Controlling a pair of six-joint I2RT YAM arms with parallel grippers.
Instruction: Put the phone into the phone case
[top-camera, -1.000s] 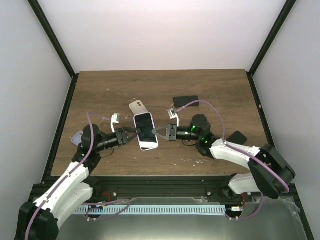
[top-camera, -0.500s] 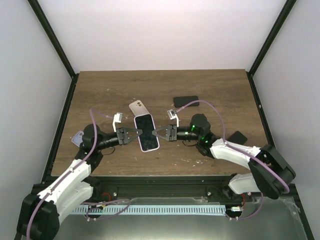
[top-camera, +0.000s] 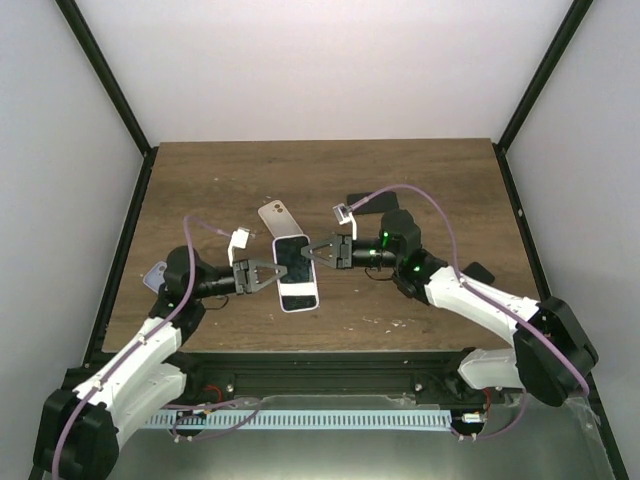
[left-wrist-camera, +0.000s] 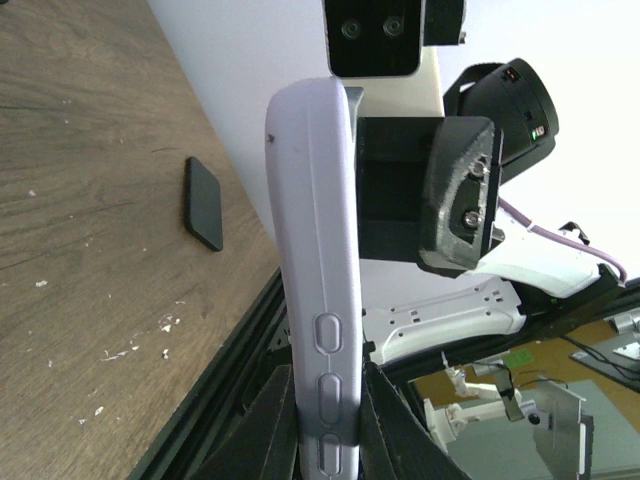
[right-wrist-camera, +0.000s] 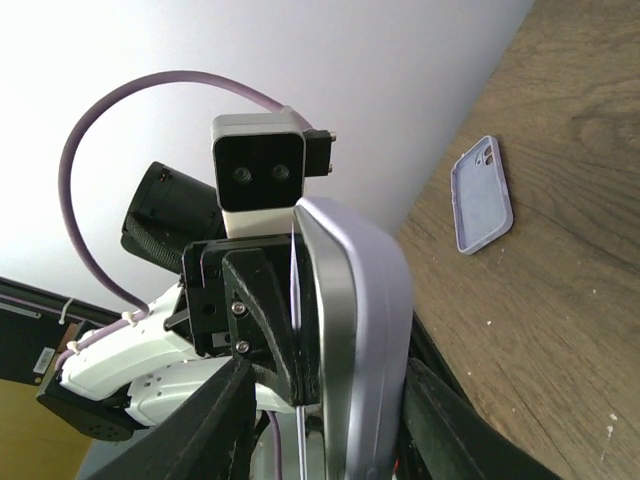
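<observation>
My left end effector (top-camera: 278, 269) reaches in from the left toward the middle of the frame, its fingers pinched narrow. My right end effector (top-camera: 308, 252) faces it from the right, fingers parted wider.

No legible text, label, brand or number on anything in view.

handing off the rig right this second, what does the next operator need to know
Left gripper: shut on one long edge of the phone, which looks lifted off the table.
Right gripper: jaws spread around the opposite edge, no clear pinch.
Done: a lavender rim with button covers wraps the phone, so it looks cased.
Left: check seating, since a grey edge shows beside the rim in the right wrist view, then set it down.
A spare lavender case lies at the left edge of the table.
</observation>
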